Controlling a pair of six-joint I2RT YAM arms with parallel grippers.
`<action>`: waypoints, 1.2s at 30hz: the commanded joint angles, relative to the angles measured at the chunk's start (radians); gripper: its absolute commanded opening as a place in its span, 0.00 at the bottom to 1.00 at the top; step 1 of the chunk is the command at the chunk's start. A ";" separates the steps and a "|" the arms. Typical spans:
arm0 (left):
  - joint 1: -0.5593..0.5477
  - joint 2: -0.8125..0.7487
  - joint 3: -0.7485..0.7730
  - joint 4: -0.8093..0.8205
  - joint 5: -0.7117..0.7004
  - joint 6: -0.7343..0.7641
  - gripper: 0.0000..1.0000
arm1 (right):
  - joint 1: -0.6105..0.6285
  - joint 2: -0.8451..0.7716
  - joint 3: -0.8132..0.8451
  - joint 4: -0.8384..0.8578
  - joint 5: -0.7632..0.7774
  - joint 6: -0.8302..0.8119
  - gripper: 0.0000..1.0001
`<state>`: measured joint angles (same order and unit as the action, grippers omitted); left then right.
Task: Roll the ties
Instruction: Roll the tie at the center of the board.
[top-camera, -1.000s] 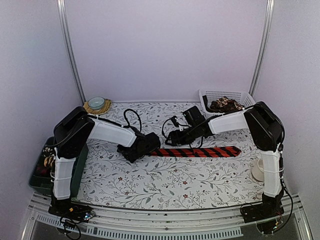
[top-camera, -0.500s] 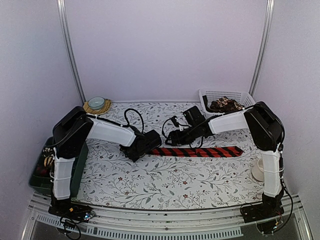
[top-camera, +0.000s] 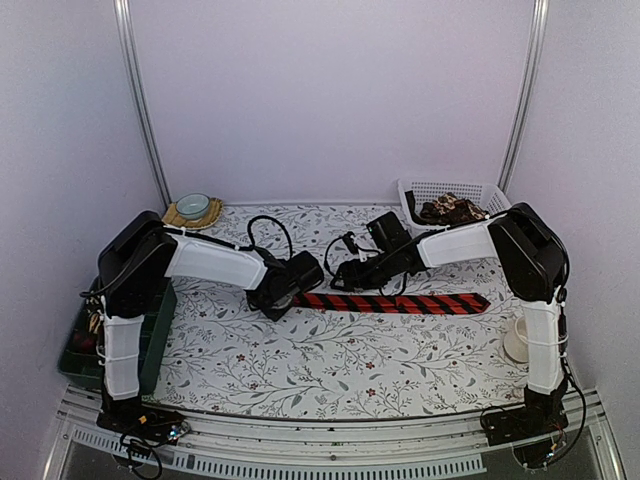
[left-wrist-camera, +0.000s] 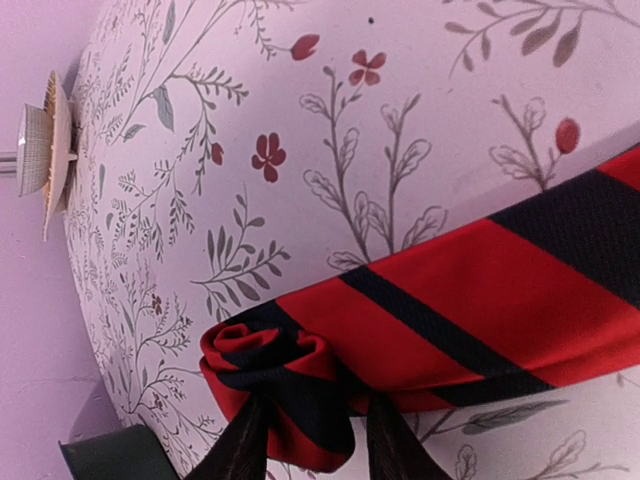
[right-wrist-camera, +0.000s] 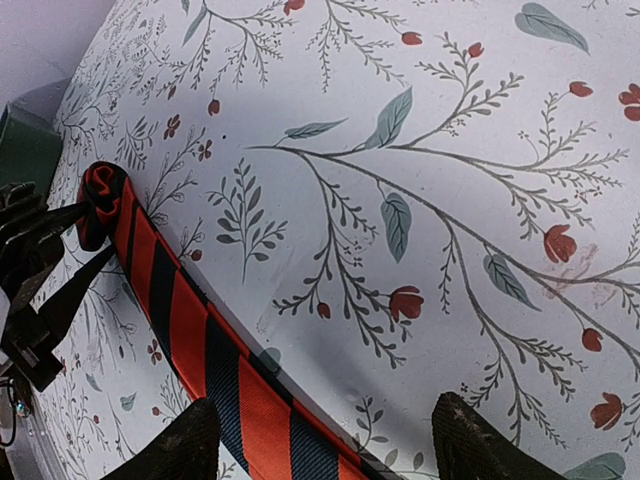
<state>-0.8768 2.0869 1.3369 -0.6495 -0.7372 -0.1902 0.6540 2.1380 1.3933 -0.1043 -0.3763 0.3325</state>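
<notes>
The left gripper (left-wrist-camera: 315, 420) has slid rightward over the table (top-camera: 330, 365), and the red-and-black tie (top-camera: 400, 303) has shifted with it. Its narrowly parted fingers (left-wrist-camera: 243, 448) pinch the tie's rolled end. The right gripper (right-wrist-camera: 325, 445) gapes wide astride the flat strip, holding nothing.

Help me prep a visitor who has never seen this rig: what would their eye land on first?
The red tie with black stripes, stretched flat across the middle of the floral table. Its left end is curled into a small coil between the left gripper's fingers, while the right gripper hangs open over the strip.
</notes>
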 joint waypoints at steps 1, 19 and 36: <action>0.015 -0.039 -0.024 0.064 0.108 0.024 0.34 | -0.004 -0.089 -0.012 -0.016 -0.009 0.012 0.73; 0.098 -0.086 -0.047 0.124 0.286 0.040 0.39 | -0.004 -0.087 0.003 -0.026 -0.021 0.011 0.71; 0.161 -0.150 -0.071 0.179 0.403 0.031 0.41 | -0.004 -0.092 0.012 -0.035 -0.024 0.011 0.70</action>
<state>-0.7464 1.9507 1.2926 -0.4984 -0.3901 -0.1509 0.6533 2.1380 1.3937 -0.1089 -0.3882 0.3401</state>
